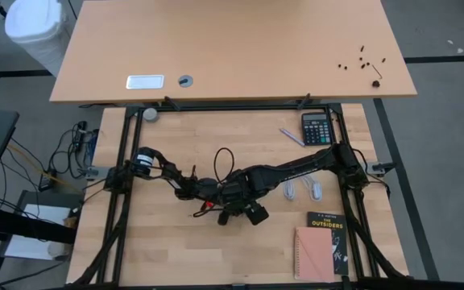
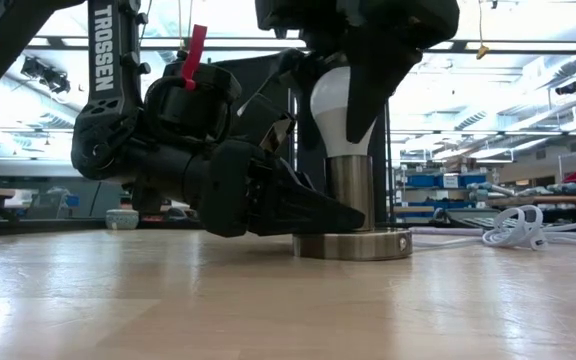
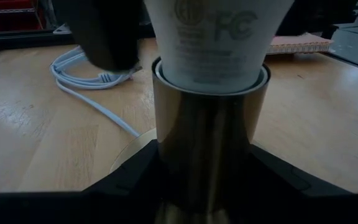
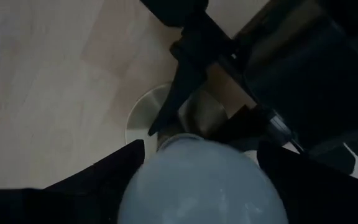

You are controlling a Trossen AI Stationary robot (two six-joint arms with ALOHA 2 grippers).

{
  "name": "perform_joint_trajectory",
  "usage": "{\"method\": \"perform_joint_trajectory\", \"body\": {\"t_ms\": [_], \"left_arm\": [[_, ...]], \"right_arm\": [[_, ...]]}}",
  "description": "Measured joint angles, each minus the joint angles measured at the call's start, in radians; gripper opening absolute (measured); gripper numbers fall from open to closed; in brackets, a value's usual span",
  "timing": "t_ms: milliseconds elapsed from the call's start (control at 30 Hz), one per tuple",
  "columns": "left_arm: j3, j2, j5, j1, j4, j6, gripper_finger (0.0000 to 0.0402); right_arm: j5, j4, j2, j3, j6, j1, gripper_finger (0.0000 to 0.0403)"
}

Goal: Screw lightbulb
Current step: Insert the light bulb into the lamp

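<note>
The white lightbulb stands upright with its base in the upright silvery tube of the socket, which rests by its round base disc on the wooden table. My left gripper comes in low from the table's left and is shut on the socket's tube. My right gripper comes down from above and is shut on the bulb. In the high view both grippers meet at mid-table and hide the bulb. My left gripper pinches the socket's upright tube between its two fingers, low on the tube just above the base disc. The fingers lie level, coming from the table's left. The socket stands upright on the table. My right gripper pinches the bulb's round glass part between its two fingers, coming from above and pointing down. The bulb stands upright, its narrow end in the socket's mouth.
The socket's white cord lies coiled to the right of the grippers. A calculator and a pen lie at the far right; a black book and a pink notebook lie at the near right. Bare table shows at the near left.
</note>
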Motion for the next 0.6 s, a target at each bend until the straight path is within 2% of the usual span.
{"method": "perform_joint_trajectory", "body": {"t_ms": [233,600], "left_arm": [[0.0,0.0,0.0,0.0,-0.001,-0.003,0.0198],[0.0,0.0,0.0,0.0,-0.001,-0.001,0.0198]], "right_arm": [[0.001,0.043,-0.002,-0.057,0.025,0.007,0.0324],[0.01,0.057,-0.003,-0.059,0.025,0.01,0.0311]]}}
